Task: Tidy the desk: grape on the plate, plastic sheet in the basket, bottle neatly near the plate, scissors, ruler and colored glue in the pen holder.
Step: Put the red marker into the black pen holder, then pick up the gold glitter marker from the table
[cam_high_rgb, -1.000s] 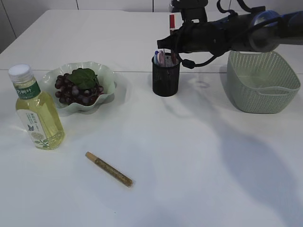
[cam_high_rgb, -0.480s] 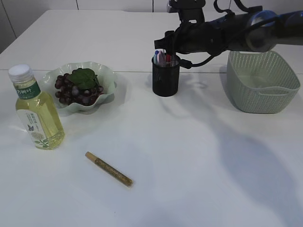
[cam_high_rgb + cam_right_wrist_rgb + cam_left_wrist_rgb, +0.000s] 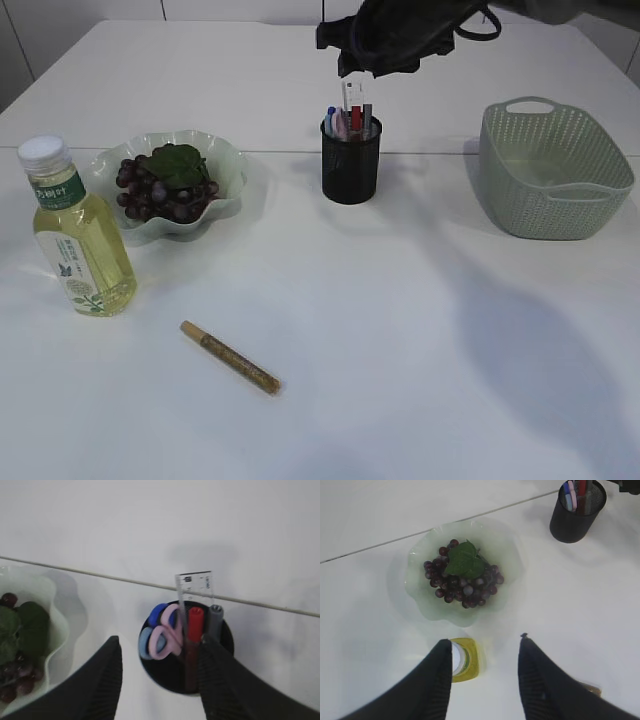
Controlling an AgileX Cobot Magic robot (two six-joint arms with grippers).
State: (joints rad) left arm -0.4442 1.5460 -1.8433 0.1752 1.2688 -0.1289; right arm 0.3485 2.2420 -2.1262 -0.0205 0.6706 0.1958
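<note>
The black mesh pen holder (image 3: pixel 351 165) holds pink-and-blue scissors (image 3: pixel 161 632), a clear ruler (image 3: pixel 193 587), a red stick (image 3: pixel 195 620) and a grey one (image 3: pixel 215 616). My right gripper (image 3: pixel 358 66) hovers just above it, open and empty (image 3: pixel 160 642). A gold colored glue stick (image 3: pixel 230 357) lies on the table in front. Grapes (image 3: pixel 160 190) with a green leaf sit on the pale green plate (image 3: pixel 225 160). The yellow bottle (image 3: pixel 75 240) stands upright left of the plate. My left gripper (image 3: pixel 487 642) is open and empty, high above the bottle (image 3: pixel 465 657) and the plate (image 3: pixel 417 562). I cannot make out the plastic sheet.
A green woven basket (image 3: pixel 555 200) stands at the right, apart from the pen holder. A seam line runs across the white table behind the plate and holder. The pen holder also shows at the top right of the left wrist view (image 3: pixel 572 517).
My right gripper lowered a ruler into the pen holder, let go of it and rose up and back. The ruler now stands in the holder.
</note>
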